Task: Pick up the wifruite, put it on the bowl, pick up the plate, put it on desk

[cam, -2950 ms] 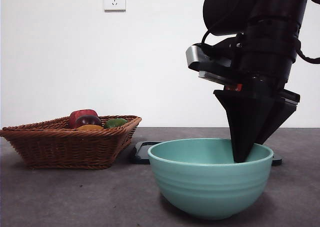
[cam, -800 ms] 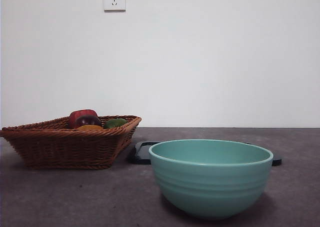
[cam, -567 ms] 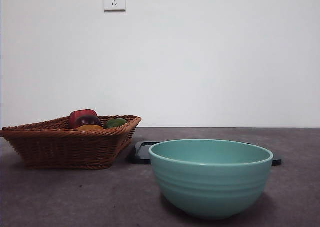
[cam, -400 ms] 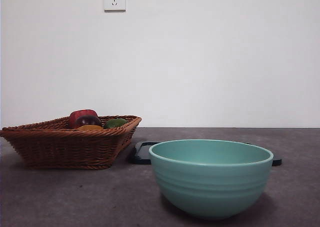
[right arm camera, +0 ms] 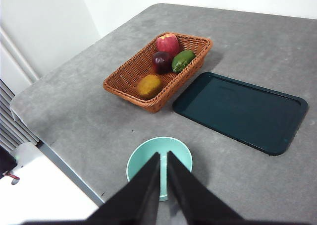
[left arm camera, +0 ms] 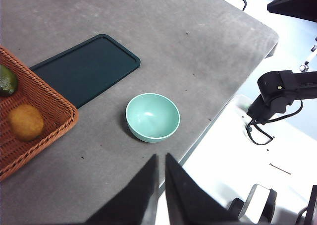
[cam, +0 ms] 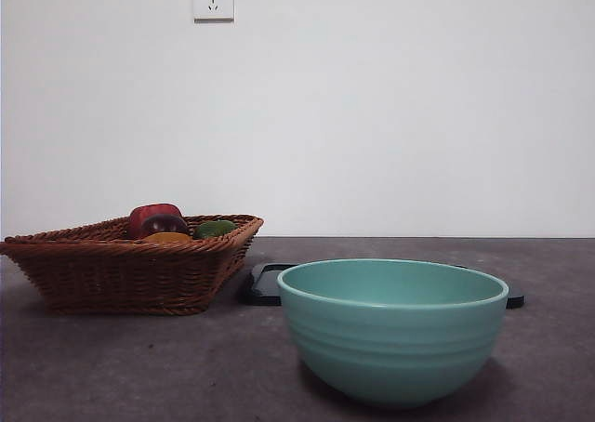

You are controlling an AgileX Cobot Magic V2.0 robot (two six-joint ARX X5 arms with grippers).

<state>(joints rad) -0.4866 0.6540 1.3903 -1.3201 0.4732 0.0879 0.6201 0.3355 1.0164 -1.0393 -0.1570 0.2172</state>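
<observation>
Both grippers, left (left arm camera: 159,185) and right (right arm camera: 163,185), hang high, jaws nearly together, holding nothing. The wifruite (right arm camera: 148,85) sits in the basket (right arm camera: 126,88); the bowl (right arm camera: 159,160) waits near the desk (right arm camera: 89,121) edge. Next: reach down, grab it.

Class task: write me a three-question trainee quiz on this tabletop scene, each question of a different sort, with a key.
1. True or false: the wifruite already lies in the bowl.
2. Multiple choice: the dark tray lies A) inside the wicker basket, B) flat on the desk beside the basket, C) on top of the bowl.
3. Fill in: the bowl holds ____.

Key: 1 false, it is in the basket with a red apple, a dark red fruit and a green fruit; 2 B; 3 nothing.
</observation>
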